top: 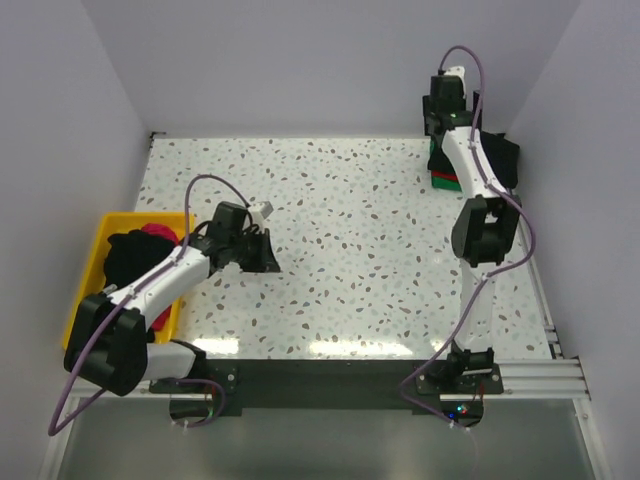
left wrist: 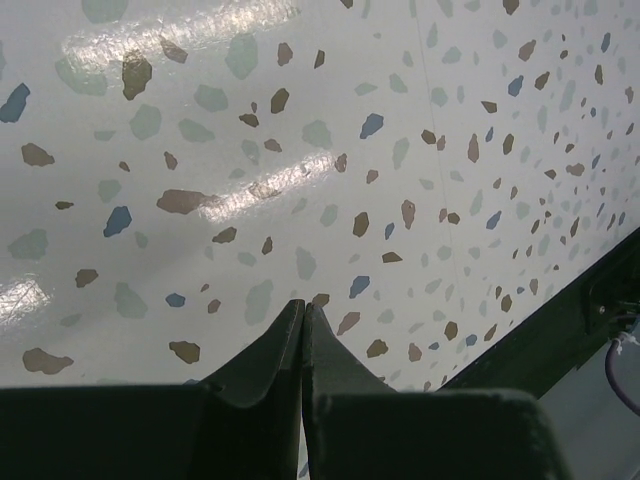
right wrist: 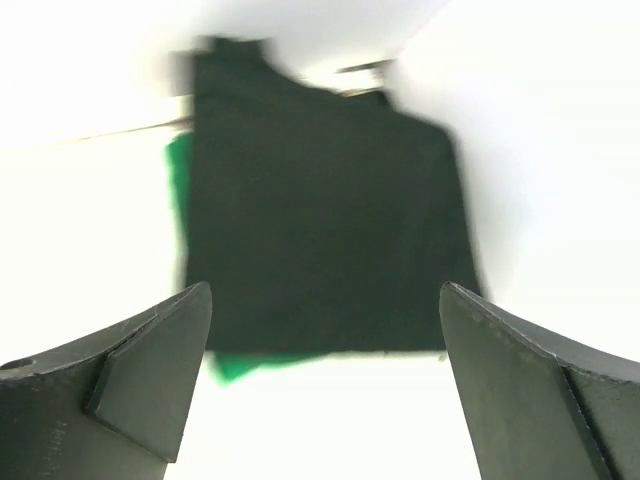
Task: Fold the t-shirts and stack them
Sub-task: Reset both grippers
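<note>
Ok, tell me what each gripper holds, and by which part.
Nothing. The left gripper has its jaws shut empty over the table; the right gripper hangs open above the black shirt.

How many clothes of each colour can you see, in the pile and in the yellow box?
Black: 2, the black shirt topping the stack and the black cloth in the yellow bin
Green: 1, the green shirt under the top one
Red: 1, the red shirt peeking out below
Pink-red: 1, the pink-red cloth in the bin
Total: 5 showing
</note>
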Available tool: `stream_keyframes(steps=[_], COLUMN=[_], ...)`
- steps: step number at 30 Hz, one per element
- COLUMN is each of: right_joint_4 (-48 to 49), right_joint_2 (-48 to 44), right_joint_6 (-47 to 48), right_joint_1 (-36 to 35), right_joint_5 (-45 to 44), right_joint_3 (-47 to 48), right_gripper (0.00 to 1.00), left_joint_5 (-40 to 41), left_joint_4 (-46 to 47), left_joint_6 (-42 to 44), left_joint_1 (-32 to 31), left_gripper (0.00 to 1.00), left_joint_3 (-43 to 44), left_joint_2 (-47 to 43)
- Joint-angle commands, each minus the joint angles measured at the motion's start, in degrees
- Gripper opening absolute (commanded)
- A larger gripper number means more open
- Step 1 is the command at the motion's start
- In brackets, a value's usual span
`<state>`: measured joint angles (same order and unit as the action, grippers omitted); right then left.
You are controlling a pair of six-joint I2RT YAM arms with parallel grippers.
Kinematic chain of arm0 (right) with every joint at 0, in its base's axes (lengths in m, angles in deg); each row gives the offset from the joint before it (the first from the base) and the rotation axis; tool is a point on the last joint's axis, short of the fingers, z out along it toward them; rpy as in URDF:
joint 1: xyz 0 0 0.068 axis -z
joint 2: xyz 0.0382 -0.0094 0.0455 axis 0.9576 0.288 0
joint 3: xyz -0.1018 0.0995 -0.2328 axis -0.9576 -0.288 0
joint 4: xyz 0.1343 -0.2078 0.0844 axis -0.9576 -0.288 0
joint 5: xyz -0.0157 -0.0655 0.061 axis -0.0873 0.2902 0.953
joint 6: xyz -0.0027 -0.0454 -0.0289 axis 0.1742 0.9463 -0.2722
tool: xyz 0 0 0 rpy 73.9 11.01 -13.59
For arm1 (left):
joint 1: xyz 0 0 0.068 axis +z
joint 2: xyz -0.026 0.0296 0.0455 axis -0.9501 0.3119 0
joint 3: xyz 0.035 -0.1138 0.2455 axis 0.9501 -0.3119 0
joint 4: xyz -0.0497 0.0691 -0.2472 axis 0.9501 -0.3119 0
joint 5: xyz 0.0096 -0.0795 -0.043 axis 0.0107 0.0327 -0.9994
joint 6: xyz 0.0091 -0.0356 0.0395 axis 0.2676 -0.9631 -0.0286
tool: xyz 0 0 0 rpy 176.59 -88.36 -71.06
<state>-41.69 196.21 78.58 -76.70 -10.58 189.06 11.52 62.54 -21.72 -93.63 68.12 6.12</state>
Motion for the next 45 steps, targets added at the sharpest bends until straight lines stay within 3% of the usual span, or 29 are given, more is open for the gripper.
stream_keyframes(steps=[1,4,8,14,22,36,45], right_joint_4=[-4.2,-3.8,0.4,2.4,-1.7,-5.9,-6.1], right_joint_2=[-12.4,-22.8,-36.5,-56.4,-76.1,-77.8,-80.2], right_joint_6=[-11.1,-17.3,-24.2,-28.3,-30.1,-28.3,-25.9], right_joint_1=[-5.7,-8.6,-12.7,-17.0,-17.4,-17.4,-17.8], right_joint_5=[2.8,7.1,21.7,32.0,41.3,42.0,39.0], right_joint_3=[-6.2,-17.7,-36.4,-54.7,-67.7,-70.1,-72.8], right_gripper=[0.99,0.99,0.99,0.99,0.99,0.99,0.99], left_joint_5=[-1.6,-1.8,-2.4,-2.2,-0.9,-1.4,-9.6], left_joint_4=[2.3,2.3,2.8,3.0,2.6,3.9,7.7], left_joint_6=[1.1,1.3,0.9,0.9,1.3,0.8,-0.7], left_joint_1=[1.6,3.1,5.4,8.5,10.2,13.4,20.2], left_gripper=[0.07,0.07,0.07,0.09,0.09,0.1,0.12], left_joint_3=[1.1,1.1,0.5,0.1,0.3,-0.6,-2.7], left_joint_2=[-2.0,-2.1,-3.4,-5.0,-5.5,-9.0,-9.0])
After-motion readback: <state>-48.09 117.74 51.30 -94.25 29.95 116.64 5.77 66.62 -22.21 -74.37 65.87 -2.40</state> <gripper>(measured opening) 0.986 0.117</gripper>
